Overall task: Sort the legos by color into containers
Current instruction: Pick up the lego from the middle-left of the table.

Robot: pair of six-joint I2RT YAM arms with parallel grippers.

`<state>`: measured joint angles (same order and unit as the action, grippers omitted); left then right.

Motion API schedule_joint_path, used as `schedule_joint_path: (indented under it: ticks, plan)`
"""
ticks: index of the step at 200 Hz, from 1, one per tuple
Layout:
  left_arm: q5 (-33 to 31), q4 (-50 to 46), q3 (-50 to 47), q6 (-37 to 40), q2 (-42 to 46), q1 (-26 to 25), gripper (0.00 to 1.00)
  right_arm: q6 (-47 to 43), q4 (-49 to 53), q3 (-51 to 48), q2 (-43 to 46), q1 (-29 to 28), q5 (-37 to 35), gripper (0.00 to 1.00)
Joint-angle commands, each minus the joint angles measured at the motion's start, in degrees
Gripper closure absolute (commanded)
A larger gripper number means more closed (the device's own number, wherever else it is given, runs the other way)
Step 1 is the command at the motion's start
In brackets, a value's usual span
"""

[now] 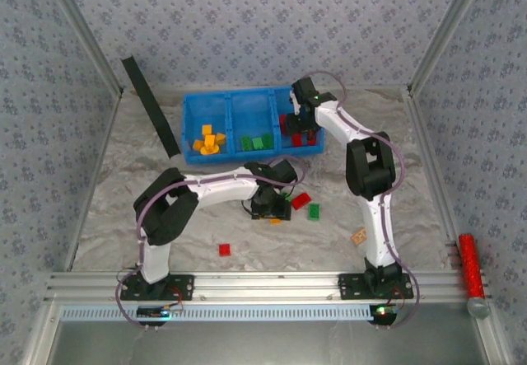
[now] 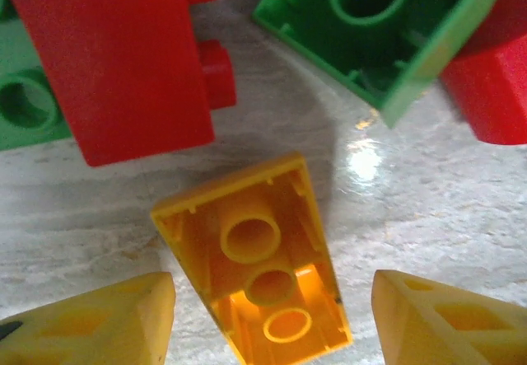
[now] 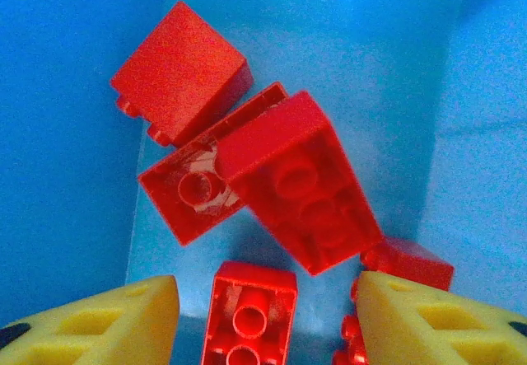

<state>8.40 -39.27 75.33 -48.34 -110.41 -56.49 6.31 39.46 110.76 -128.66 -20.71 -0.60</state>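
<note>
Below the spread left end effector (image 2: 272, 307), an orange lego (image 2: 255, 254), hollow side up, lengthwise diagonal; right end effector (image 3: 268, 299) spread.

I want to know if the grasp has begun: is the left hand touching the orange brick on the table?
Apart. In the left wrist view, the orange brick lies between the fingers of the left hand, with bare table showing on both sides.

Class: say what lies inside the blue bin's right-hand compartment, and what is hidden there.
Several red legos lie piled on its blue floor. From above, the right end effector covers part of the pile, so their count is uncertain.
</note>
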Motion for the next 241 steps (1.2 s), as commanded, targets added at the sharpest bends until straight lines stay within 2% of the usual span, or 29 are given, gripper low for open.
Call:
schedule_joint_path:
  ticks: [1,44,86,141,163,190,241]
  plan:
    - [1.09,-2.13,0.61,1.27,-1.64,0.48,0.38,-1.16,0.36,-1.59,6.77,0.14,0.24,0.38]
    - [1.44,-1.53,0.21,1.88,-2.88,1.34,0.54,-1.46,0.69,-8.07,16.69,-0.21,0.6,0.38]
    - [1.44,-1.94,-1.75,3.79,-0.29,2.54,0.71,0.12,0.79,-21.11,29.13,-0.63,-0.14,0.38]
    - [1.09,-9.25,0.21,10.64,9.91,5.77,0.76,8.26,2.61,-40.43,44.95,-3.64,-0.81,0.37]
    - [0.7,-12.14,2.6,14.07,13.99,9.28,0.76,12.84,4.03,-47.01,49.67,-6.37,-1.07,0.37]
    - [0.19,-12.66,3.91,18.19,17.6,16.67,0.76,17.51,4.08,-52.2,53.35,-10.57,-0.86,0.37]
    - [-2.21,-7.56,6.15,23.73,16.67,30.19,0.76,31.3,3.06,-51.72,51.82,-18.48,-2.41,0.37]
